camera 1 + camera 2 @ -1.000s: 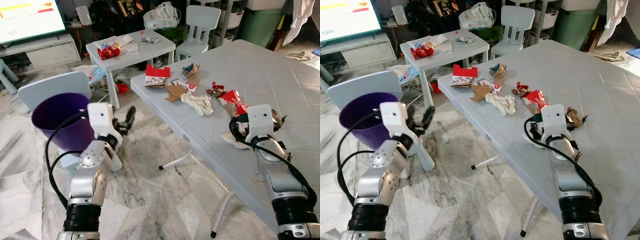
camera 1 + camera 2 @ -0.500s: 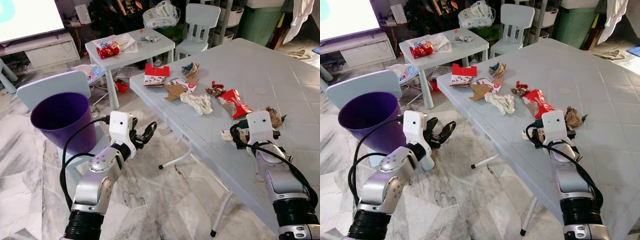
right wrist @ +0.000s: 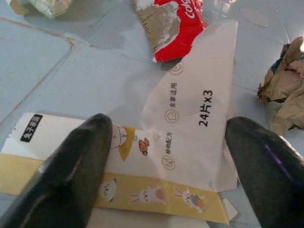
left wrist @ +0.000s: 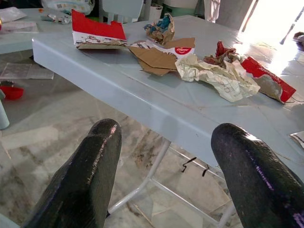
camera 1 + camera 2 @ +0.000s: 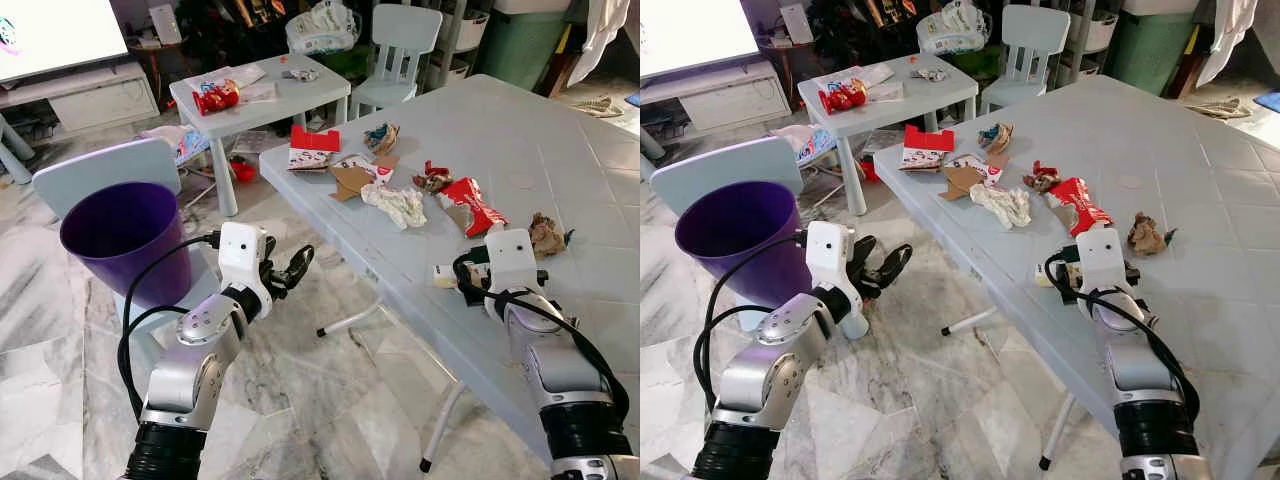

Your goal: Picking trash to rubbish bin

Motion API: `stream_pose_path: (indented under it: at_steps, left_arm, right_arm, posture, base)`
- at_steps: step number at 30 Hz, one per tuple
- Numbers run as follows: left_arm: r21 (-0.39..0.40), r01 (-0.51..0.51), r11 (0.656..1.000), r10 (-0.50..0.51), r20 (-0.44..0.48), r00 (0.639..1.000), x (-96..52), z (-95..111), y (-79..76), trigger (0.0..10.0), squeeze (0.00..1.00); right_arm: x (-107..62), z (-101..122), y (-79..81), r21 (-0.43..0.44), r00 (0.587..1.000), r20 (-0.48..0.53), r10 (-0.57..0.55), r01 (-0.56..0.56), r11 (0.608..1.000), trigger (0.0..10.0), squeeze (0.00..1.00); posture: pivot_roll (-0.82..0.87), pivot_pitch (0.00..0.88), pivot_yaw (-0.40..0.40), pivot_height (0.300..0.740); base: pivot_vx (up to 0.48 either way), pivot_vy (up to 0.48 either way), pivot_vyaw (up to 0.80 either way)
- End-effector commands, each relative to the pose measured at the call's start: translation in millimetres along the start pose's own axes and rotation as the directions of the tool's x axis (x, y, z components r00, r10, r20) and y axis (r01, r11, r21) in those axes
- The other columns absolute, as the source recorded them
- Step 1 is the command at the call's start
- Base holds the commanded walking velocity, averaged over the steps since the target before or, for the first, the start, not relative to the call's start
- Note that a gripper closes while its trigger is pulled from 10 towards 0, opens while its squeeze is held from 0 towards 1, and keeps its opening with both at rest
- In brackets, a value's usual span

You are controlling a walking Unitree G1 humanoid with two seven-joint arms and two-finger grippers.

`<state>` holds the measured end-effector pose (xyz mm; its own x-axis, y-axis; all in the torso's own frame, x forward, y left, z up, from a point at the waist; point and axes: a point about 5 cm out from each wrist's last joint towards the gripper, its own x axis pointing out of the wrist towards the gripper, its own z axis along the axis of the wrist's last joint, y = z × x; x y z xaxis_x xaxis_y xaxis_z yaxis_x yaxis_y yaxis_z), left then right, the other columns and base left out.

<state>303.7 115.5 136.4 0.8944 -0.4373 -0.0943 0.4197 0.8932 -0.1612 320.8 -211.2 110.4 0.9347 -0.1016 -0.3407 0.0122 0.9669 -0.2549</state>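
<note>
Hovering right gripper (image 3: 166, 156) low over flat white packet (image 3: 190, 118) near table (image 5: 560, 150) edge, fingers spread wide either side, gripping nothing; likely lining up for pickup.

Holding left gripper (image 4: 161, 166) out over floor beside purple bin (image 5: 120, 235), fingers wide apart, empty, probably waiting near drop point.

Lying scattered further along table: red wrapper (image 5: 470, 205), crumpled paper (image 5: 400, 205), cardboard (image 5: 350, 180), brown wad (image 5: 545, 235), all awaiting binning.

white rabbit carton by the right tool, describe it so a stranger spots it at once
On the big grey table, look at the near edge, just ahead of the right tool. The flattened white carton lies there, marked by a yellow strip of cartoon rabbits; the neighbouring wrapper is red.
</note>
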Motion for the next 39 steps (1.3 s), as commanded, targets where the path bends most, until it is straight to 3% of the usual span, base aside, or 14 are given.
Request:
stream_pose_path:
  at_steps: [1, 18, 20, 22, 25, 27, 33, 39]
  left_arm:
    - [0.012, 0.011, 1.000, -0.011, 0.008, 1.000, -0.6, 4, -1.8, 10.0, 0.00]
    - [-0.008, 0.027, 1.000, -0.027, 0.011, 1.000, 1.5, 7, -5.3, 10.0, 0.00]
    - [-0.034, 0.053, 0.998, -0.052, 0.009, 0.999, 1.3, 7, -7.9, 10.0, 0.00]
    - [-0.089, 0.210, 0.974, -0.214, -0.036, 0.976, -2.0, 4, -26.8, 10.0, 0.00]
    - [-0.096, 0.256, 0.962, -0.263, -0.062, 0.963, -3.4, 2, -33.4, 10.0, 0.00]
    - [-0.107, 0.327, 0.939, -0.338, -0.111, 0.934, -6.6, -4, -44.1, 10.0, 0.00]
    - [-0.121, 0.381, 0.917, -0.397, -0.176, 0.901, -12.5, -12, -51.0, 10.0, 0.00]
    - [-0.129, 0.390, 0.912, -0.409, -0.199, 0.890, -14.6, -11, -51.0, 10.0, 0.00]
  right_arm:
    - [-1.2, -13, 6.5, -0.005, 0.997, -0.065, 0.034, -0.034, 0.999, 0.0, 0.00]
    - [-3.5, -18, 9.8, -0.010, 0.995, -0.090, 0.053, -0.054, 0.998, 0.0, 0.00]
    - [-3.5, -18, 10.4, -0.009, 0.994, -0.090, 0.056, -0.057, 0.998, 0.0, 0.00]
    - [-3.7, -17, 12.0, -0.003, 0.994, -0.088, 0.066, -0.067, 0.998, 0.0, 0.00]
    - [-3.5, -17, 12.3, -0.002, 0.994, -0.087, 0.068, -0.069, 0.998, 0.0, 0.00]
    - [-2.8, -16, 12.4, -0.002, 0.994, -0.085, 0.069, -0.070, 0.998, 0.0, 0.00]
    - [-2.4, -16, 11.7, -0.008, 0.994, -0.086, 0.065, -0.066, 0.998, 0.0, 0.00]
    - [-1.2, -15, 11.1, -0.010, 0.994, -0.086, 0.064, -0.065, 0.998, 0.0, 0.00]
  posture:
    - [0.08, 0.088, -0.017, 0.740]
    - [0.08, 0.086, -0.018, 0.740]
    - [0.08, 0.086, -0.018, 0.740]
    - [0.08, 0.086, -0.018, 0.740]
    - [0.08, 0.082, -0.018, 0.740]
    - [0.08, 0.081, -0.017, 0.740]
    - [0.08, 0.080, -0.017, 0.740]
    - [0.08, 0.075, -0.015, 0.740]
  base:
    - [0.000, 0.000, 0.00]
    - [0.000, 0.000, 0.00]
    - [0.000, 0.000, 0.00]
    - [0.000, 0.000, 0.00]
    - [0.000, 0.000, 0.00]
    - [0.000, 0.000, 0.00]
    - [0.000, 0.000, 0.00]
    - [0.000, 0.000, 0.00]
